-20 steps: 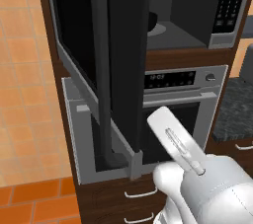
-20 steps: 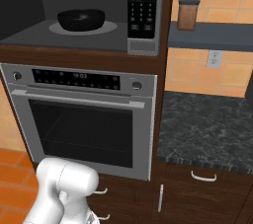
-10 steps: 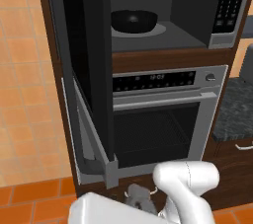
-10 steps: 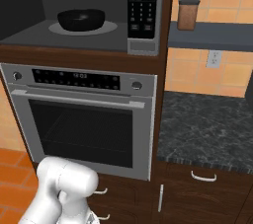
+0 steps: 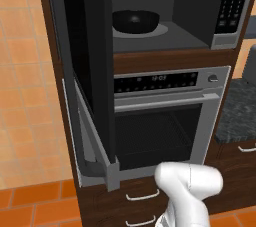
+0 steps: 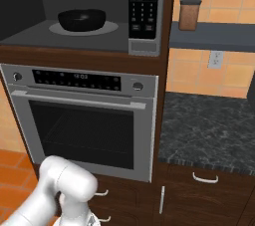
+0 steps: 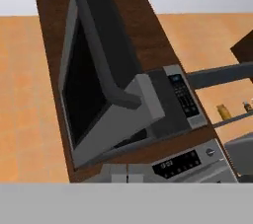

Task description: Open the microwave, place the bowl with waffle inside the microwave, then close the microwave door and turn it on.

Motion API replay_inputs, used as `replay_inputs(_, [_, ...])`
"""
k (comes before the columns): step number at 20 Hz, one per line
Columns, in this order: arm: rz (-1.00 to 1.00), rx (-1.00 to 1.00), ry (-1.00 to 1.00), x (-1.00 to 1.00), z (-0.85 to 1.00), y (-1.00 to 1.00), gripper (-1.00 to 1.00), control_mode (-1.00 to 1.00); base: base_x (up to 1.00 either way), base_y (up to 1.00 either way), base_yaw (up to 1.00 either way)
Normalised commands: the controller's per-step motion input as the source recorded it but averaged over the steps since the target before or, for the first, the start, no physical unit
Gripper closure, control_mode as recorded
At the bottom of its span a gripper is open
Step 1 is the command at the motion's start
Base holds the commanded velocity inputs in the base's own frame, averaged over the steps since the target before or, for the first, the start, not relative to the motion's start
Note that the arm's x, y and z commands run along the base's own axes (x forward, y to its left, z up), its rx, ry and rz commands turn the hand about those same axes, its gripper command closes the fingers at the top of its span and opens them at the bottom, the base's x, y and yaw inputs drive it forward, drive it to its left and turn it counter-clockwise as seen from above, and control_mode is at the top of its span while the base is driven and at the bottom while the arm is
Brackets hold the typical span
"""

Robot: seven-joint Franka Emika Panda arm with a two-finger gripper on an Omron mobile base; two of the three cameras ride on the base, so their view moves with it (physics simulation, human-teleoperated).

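The fingers are pressed together on nothing, well out in front of the oven, with the hand looking up at the microwave door (image 7: 94, 85) above and ahead of them. That door (image 5: 87, 71) hangs swung wide open, its handle edge nearest the fingers; it is a stiff hinged panel, probably light to swing, best pushed flat on its outer face near the handle. Farther up, inside the microwave (image 6: 84, 16), the bowl (image 6: 81, 19) already sits on the turntable. The keypad (image 6: 143, 3) waits beside the cavity.
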Motion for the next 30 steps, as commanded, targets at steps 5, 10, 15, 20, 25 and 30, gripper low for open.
replay_inputs(5, [-0.29, -0.25, 0.0, 0.68, -0.48, 1.0, 1.0, -1.0, 0.0, 0.0, 0.0])
replay_inputs(10, [-0.1, -0.15, 0.0, 0.3, -0.07, 0.16, 1.0, -1.0, 0.0, 0.0, 0.0])
replay_inputs(15, [-0.1, -0.02, 0.04, 0.72, 0.06, -0.72, 1.0, -1.0, 0.0, 0.0, 0.0])
replay_inputs(20, [-0.1, 0.0, 0.07, 1.0, 0.15, -1.0, 1.0, -1.0, 0.0, 0.0, 0.0])
replay_inputs(25, [-0.06, 0.0, 0.01, 1.0, 0.21, -1.0, 1.0, -1.0, 0.0, 0.0, 0.0])
replay_inputs(30, [-0.01, 0.0, 0.0, 0.61, 0.27, -1.0, 1.0, -1.0, 0.0, 0.0, 0.0])
